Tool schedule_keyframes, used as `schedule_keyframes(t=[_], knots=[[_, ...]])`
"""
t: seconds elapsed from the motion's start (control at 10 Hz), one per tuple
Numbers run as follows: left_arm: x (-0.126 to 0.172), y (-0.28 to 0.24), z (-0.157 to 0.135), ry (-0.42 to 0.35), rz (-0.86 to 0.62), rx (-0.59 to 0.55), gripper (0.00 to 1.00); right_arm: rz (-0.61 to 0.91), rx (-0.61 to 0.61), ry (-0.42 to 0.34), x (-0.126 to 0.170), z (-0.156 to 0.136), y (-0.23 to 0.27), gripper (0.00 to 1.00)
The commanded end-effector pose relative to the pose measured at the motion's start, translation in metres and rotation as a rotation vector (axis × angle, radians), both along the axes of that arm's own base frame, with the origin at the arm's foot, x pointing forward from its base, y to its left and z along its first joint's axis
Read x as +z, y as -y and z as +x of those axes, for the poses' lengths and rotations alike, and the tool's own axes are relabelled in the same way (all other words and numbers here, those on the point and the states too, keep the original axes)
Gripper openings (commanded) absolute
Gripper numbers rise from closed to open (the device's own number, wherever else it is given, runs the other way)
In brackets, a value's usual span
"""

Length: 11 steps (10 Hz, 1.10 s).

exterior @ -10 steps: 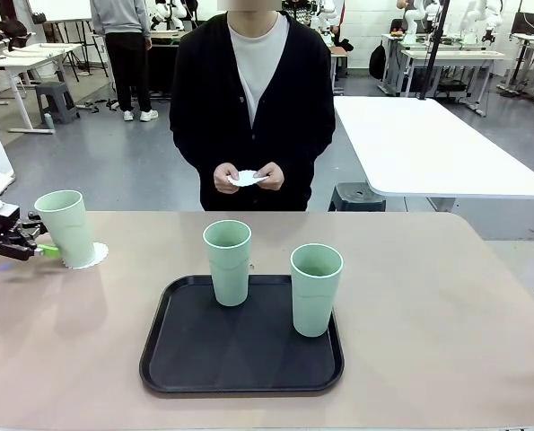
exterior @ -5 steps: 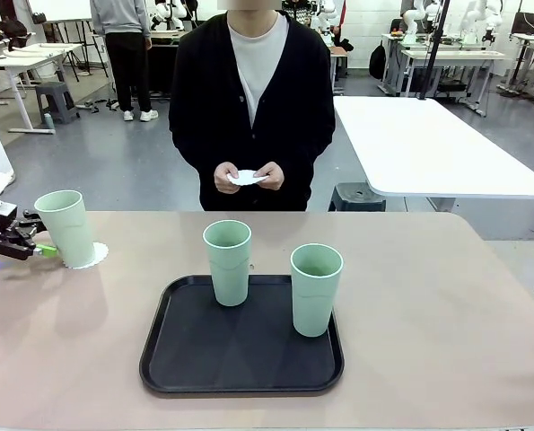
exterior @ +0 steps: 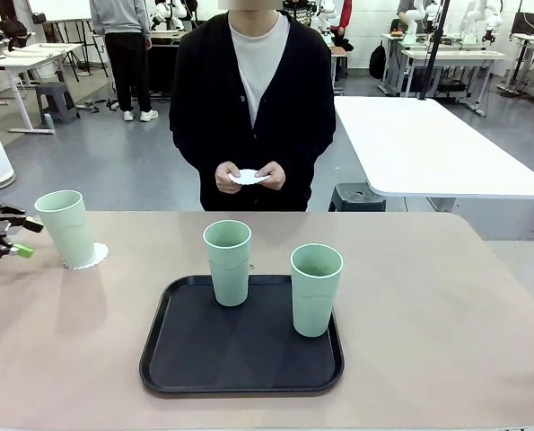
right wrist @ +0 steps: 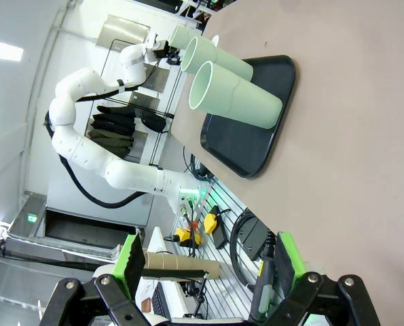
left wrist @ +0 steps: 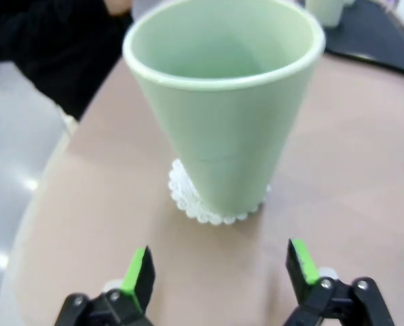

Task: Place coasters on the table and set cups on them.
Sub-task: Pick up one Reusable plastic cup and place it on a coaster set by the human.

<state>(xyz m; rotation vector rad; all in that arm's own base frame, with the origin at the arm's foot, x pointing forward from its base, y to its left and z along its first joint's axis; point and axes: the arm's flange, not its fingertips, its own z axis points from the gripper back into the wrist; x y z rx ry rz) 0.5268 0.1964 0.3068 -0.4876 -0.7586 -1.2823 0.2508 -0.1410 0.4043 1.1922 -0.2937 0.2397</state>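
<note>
- Left gripper (exterior: 24,239): at the left edge of the table (exterior: 428,296), jaws spread wide and holding nothing. It sits just beside the left cup and does not touch it. In the left wrist view, the gripper (left wrist: 218,265) has its two green pads set apart over bare tabletop, short of the cup's base.
- Left cup (exterior: 67,228): upright near the table's far left corner, standing on a coaster (exterior: 98,255). The wrist view shows the cup (left wrist: 222,115) slightly off centre on the coaster (left wrist: 188,204), whose scalloped rim shows around part of the base.
- Middle cup (exterior: 227,262): upright on the far left part of the black tray (exterior: 159,359).
- Right cup (exterior: 316,289): upright on the tray's right half, nearer the robot than the middle cup and apart from it.
- Tray: flat on the table, near its centre.
- Person's hands (exterior: 226,178): held together at waist height beyond the far edge, with a second coaster (exterior: 247,178) between the fingers.
- Right gripper (right wrist: 208,261): jaws wide and empty, well apart from the tray (right wrist: 256,146) and the right cup (right wrist: 235,92).
</note>
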Motion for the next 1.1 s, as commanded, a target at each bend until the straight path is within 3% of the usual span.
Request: schedule_keyframes(t=[0.0,0.1,0.3,0.5,0.7,1.0], knots=[[0.067,0.034,-0.076,-0.041,0.118,-0.024,1.00,0.005,0.002,0.017,0.000,0.001,0.001,1.00],[0.103,0.059,-0.110,-0.012,0.114,-0.048,1.00,0.005,0.002,0.017,0.000,0.001,0.001,1.00],[0.159,0.107,-0.159,0.053,0.255,0.082,1.00,0.005,0.002,0.017,0.000,0.001,0.001,1.00],[0.196,0.153,-0.193,-0.080,0.281,0.250,1.00,0.005,0.002,0.017,0.000,0.001,0.001,1.00],[0.226,0.181,-0.210,-0.249,0.379,0.333,1.00,0.005,0.002,0.017,0.000,0.001,0.001,1.00],[0.246,0.208,-0.222,-0.413,0.469,0.325,1.00,0.005,0.002,0.017,0.000,0.001,0.001,1.00]])
